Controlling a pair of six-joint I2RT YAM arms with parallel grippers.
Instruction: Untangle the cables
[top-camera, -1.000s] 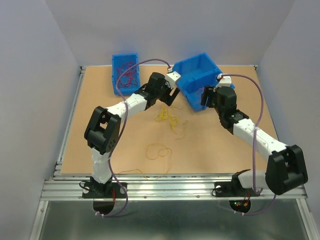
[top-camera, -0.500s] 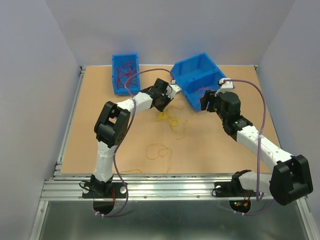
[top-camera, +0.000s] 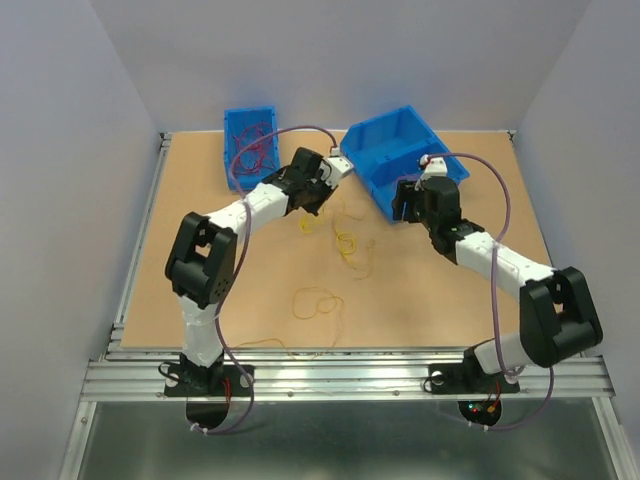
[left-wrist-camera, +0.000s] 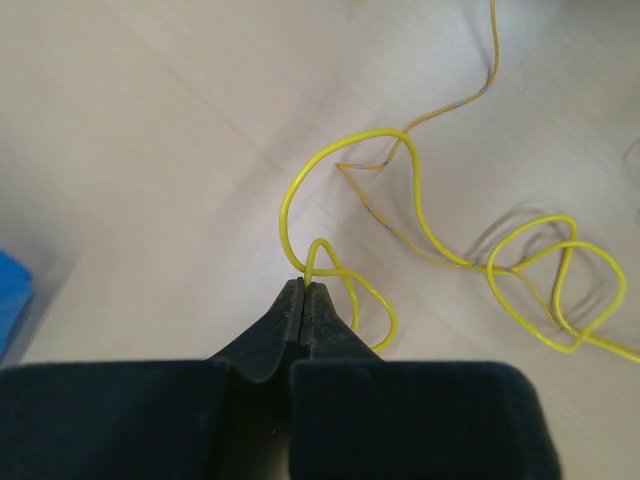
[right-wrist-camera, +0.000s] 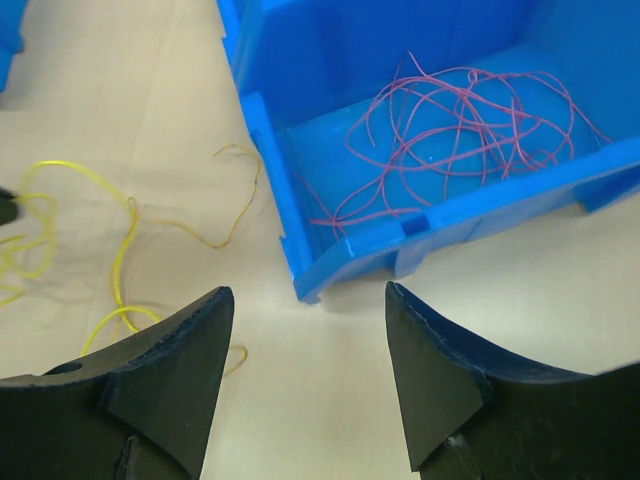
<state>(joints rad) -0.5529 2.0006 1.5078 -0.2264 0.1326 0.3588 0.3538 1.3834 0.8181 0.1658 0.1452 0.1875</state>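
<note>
Cable loop tight between left fingers, blue bin edge well aside

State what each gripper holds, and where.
Left gripper pinches a yellow cable at a small loop, between its fingertips. Right gripper stands open, holding nothing.

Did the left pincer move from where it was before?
Yes. The left pincer has shifted left, toward the small blue bin, and now pinches a yellow cable.
</note>
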